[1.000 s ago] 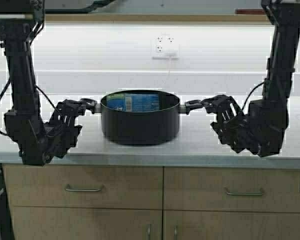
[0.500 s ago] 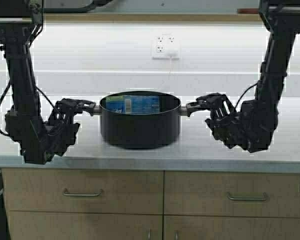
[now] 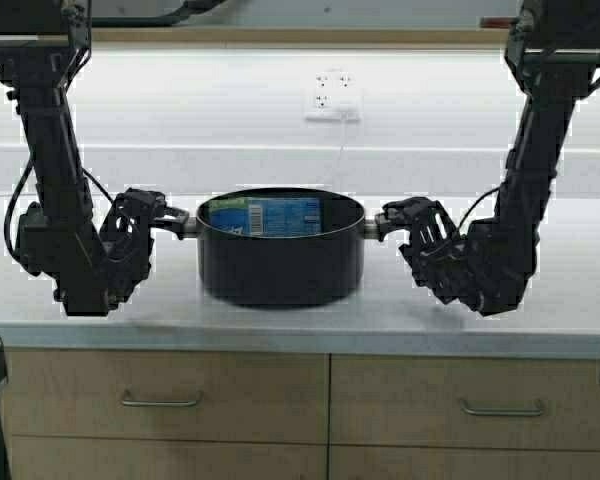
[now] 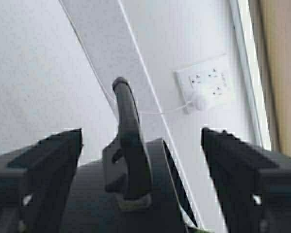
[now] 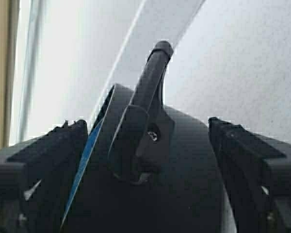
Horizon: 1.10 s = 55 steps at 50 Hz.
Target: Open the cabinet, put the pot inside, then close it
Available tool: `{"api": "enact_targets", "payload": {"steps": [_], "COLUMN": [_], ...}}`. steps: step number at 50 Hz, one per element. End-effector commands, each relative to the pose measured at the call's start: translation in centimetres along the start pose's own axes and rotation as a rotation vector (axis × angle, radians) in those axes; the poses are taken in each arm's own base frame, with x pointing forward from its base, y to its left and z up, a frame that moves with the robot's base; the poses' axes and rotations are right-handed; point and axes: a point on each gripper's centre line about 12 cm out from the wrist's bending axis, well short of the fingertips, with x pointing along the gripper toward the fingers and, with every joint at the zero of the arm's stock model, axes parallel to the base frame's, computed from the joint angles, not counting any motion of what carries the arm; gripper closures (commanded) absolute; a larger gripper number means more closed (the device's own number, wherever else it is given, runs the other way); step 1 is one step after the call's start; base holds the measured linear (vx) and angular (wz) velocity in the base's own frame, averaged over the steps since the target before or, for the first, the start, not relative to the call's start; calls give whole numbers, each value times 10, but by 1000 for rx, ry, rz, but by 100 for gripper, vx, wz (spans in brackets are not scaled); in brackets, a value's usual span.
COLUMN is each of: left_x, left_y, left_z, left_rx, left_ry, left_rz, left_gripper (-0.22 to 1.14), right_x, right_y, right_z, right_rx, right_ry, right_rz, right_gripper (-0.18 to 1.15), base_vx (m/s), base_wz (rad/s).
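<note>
The pot, black and low with a blue label showing inside its far rim, stands upright on the pale countertop, near the front edge and roughly midway along the visible stretch. Its two loop handles point out to either side, parallel to that edge.

The left gripper sits at the pot's left handle. In the left wrist view the fingers stand wide apart with the handle between them, touching neither. The right gripper mirrors it at the right handle, jaws likewise spread wide on both sides of the loop and clear of it. Both arms reach down from above, with their wrists low over the countertop.

Behind the pot a white wall outlet holds a plug, its cord hanging toward the counter's back edge. Below the front edge run tan drawers with horizontal metal handles.
</note>
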Motion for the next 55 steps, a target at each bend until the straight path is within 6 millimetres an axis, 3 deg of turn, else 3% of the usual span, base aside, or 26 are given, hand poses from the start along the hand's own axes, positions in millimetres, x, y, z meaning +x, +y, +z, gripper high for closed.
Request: {"api": "enact_targets", "payload": {"steps": [1,13,20,25,31,35,42,55], "left_x": [13,9,8,9,7,7,5,-7], "left_y": [-10,-10,-8,-8,-6,-6,-6,-21], "left_z": [0,0,-1,0,-1,-1,-1,1], "left_rx": [-4,-1,-3,-1,0,0,2,7], "left_ry": [-34,-27,-10,-5,0,0,4,17], "left_rz": [-7,15,55,71,84,84,89,58], "left_gripper": [-10,-8,11,41,85,98,87,89], "right_x": [11,8,6,5,2,0,-1,-16], "right_y": [10,9,8,6,5,4,8,21], "right_z": [10,8,6,3,1,1,2,5], "right_rx": [-2,44,74,81,93,100,101,108], "right_ry": [-27,-19,-6,3,13,13,8,-13], "right_rz": [29,23,22,19,13,13,27,83], "right_gripper": [-7,-6,4,31,78,101,89,90], "base_vx": [7,6,4,2,2,0,-1,0], "base_wz": [1,0,0,-1,-1,0,0,0]}}
